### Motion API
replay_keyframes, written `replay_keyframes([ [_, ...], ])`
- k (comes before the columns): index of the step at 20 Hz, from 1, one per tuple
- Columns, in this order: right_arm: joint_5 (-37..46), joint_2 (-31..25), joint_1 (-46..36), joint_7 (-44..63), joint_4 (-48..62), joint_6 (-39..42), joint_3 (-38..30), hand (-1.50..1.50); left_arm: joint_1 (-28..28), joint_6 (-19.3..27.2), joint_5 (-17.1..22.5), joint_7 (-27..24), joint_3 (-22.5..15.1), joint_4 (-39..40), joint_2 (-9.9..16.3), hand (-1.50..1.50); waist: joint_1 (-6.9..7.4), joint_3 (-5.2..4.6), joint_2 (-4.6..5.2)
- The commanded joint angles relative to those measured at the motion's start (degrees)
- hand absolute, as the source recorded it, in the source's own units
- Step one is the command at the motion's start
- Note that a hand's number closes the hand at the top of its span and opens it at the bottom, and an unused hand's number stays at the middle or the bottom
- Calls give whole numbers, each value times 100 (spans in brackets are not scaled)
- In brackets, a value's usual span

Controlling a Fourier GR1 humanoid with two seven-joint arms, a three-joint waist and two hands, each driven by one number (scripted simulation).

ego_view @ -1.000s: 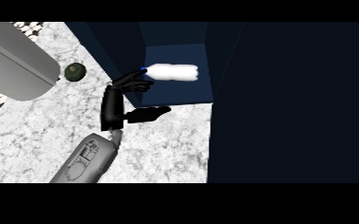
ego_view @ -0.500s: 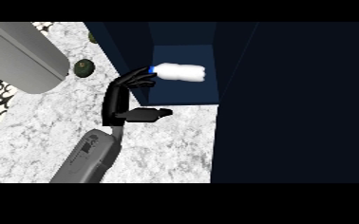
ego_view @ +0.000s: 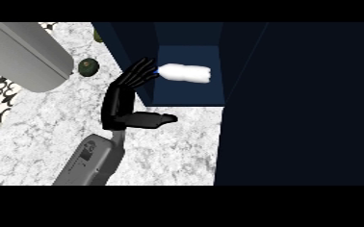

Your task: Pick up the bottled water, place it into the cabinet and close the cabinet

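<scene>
The bottled water [ego_view: 185, 72] lies in the cabinet [ego_view: 190, 89], mid-frame. The hand [ego_view: 126, 101] is wide open, holding nothing. Next, I think: shut the door.

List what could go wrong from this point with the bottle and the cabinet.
1. The bottled water lies on its side in the cabinet, so it may roll out.
2. The open hand has its fingertips by the bottle's cap and may nudge it on pulling back.
3. The cabinet isn't closed yet.
</scene>
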Motion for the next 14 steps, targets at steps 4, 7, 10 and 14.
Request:
replay_keyframes([
  [4, -90, -73, -44, 70, -135, -57, 33, -150, 485, -142, 95, 495, 138, -1501, 198, -150, 27, 15, -15],
  [7, 161, -23, 181, -114, -62, -170, 348, -150, 1042, 234, -331, 335, -405, -1985, -220, -150, 15, 15, -19],
  [10, 344, 177, -223, 290, -84, -482, 447, -150, 1474, 116, -177, 704, -533, -2855, -75, -150, 49, 14, -14],
  [14, 284, -337, 334, -314, -199, -96, 293, -150, 2076, -49, 26, 1253, -587, -3848, 294, -150, 26, 16, -24],
])
